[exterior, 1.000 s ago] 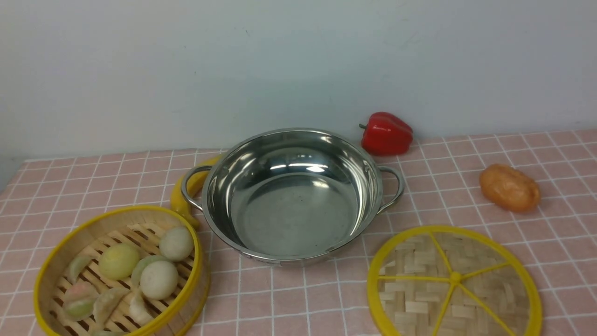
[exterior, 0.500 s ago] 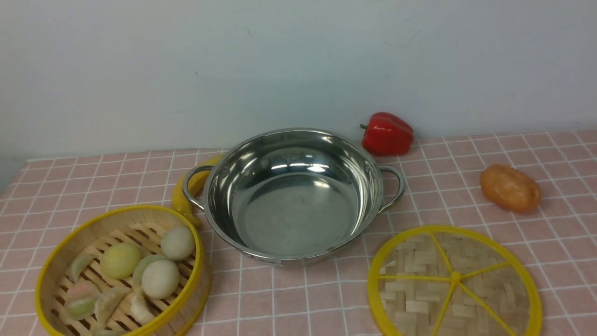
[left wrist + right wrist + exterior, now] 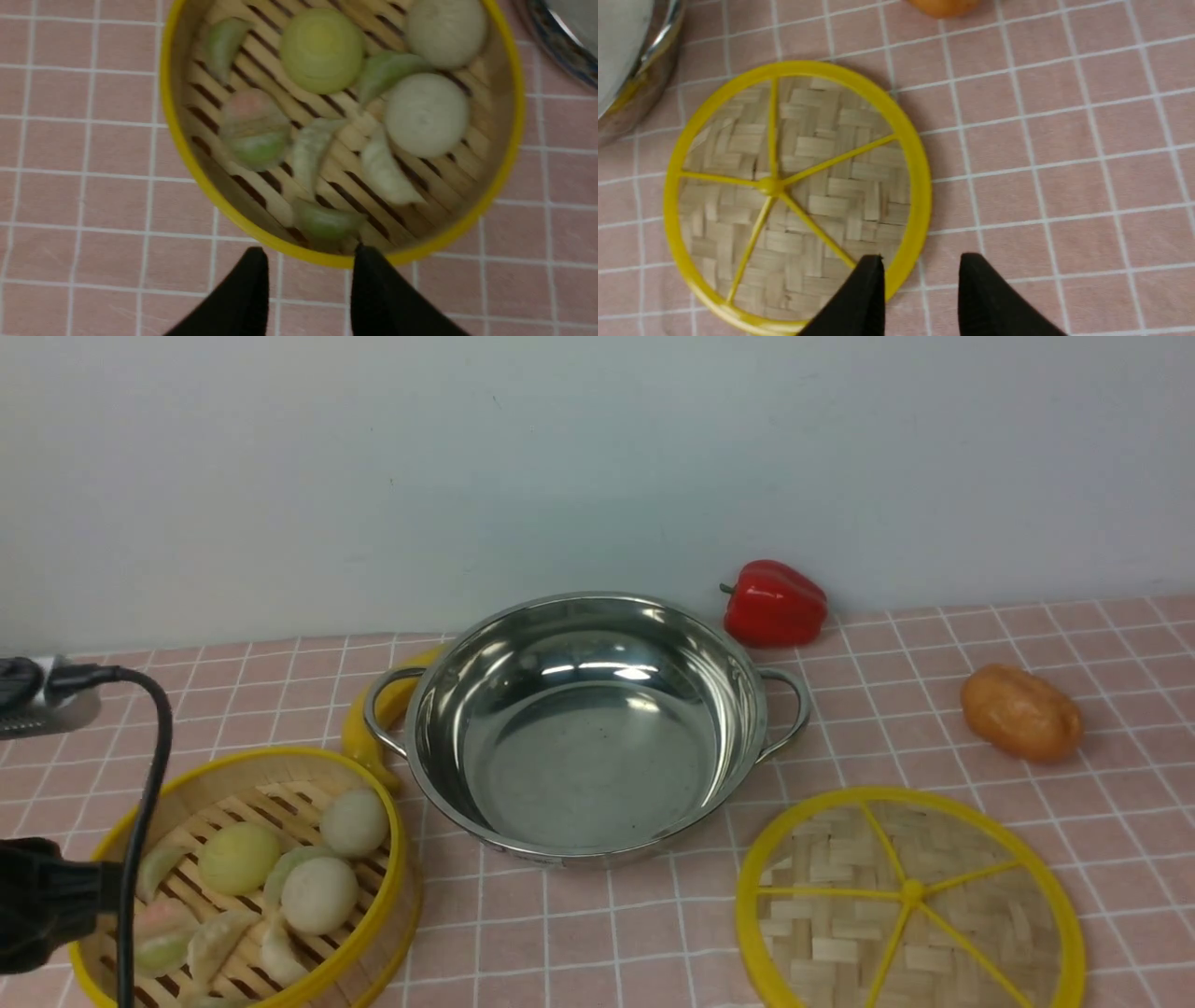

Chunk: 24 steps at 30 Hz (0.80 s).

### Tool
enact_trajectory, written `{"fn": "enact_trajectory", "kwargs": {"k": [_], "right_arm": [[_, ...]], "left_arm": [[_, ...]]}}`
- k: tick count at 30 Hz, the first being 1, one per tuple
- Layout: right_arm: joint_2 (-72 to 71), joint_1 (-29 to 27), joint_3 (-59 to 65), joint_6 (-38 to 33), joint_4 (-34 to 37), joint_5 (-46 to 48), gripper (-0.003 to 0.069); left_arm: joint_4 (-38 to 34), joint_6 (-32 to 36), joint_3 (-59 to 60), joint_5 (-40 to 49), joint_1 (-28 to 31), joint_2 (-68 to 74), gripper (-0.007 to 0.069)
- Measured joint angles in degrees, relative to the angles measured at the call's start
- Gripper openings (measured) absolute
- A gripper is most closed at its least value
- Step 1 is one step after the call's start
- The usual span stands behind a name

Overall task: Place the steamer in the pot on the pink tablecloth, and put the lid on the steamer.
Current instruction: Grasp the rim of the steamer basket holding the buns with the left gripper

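The steamer (image 3: 271, 758), a yellow-rimmed bamboo basket with buns and dumplings on its slats, sits on the pink tablecloth (image 3: 887, 709) at the front left. The empty steel pot (image 3: 579, 775) stands in the middle, and the woven lid (image 3: 910, 896) lies flat at the front right. In the left wrist view my left gripper (image 3: 310, 254) hovers open above the near rim of the steamer (image 3: 170, 116), holding nothing. In the right wrist view my right gripper (image 3: 922, 261) is open above the edge of the lid (image 3: 784, 196) and the cloth beside it. The front view does not show it.
A red pepper (image 3: 773, 602) lies by the wall behind the pot. An orange potato-like piece (image 3: 1020, 711) sits at the right. A yellow banana (image 3: 359, 733) curves behind the pot's left handle. My left arm's black body (image 3: 42, 901) and cable cover the steamer's left side.
My left arm has come into the front view from the left edge, over the steamer's left side. The steamer, pot and lid have not moved.
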Motion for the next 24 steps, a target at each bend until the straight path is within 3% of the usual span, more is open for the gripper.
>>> {"fn": "enact_trajectory", "kwargs": {"k": [8, 13, 24], "right_arm": [[0.5, 0.0, 0.0, -8.4, 10.2, 0.4, 0.0242], [0.5, 0.6, 0.0, -10.9, 13.5, 0.8, 0.0242], [0.5, 5.6, -0.1, -12.3, 14.0, 1.3, 0.0242]], "left_arm": [[-2.3, 0.5, -0.3, -5.8, 15.2, 11.1, 0.0243], [-7.7, 5.4, -0.3, -9.9, 16.2, 19.2, 0.0243], [-9.7, 7.1, -0.3, -23.1, 16.2, 30.5, 0.0243]]}}
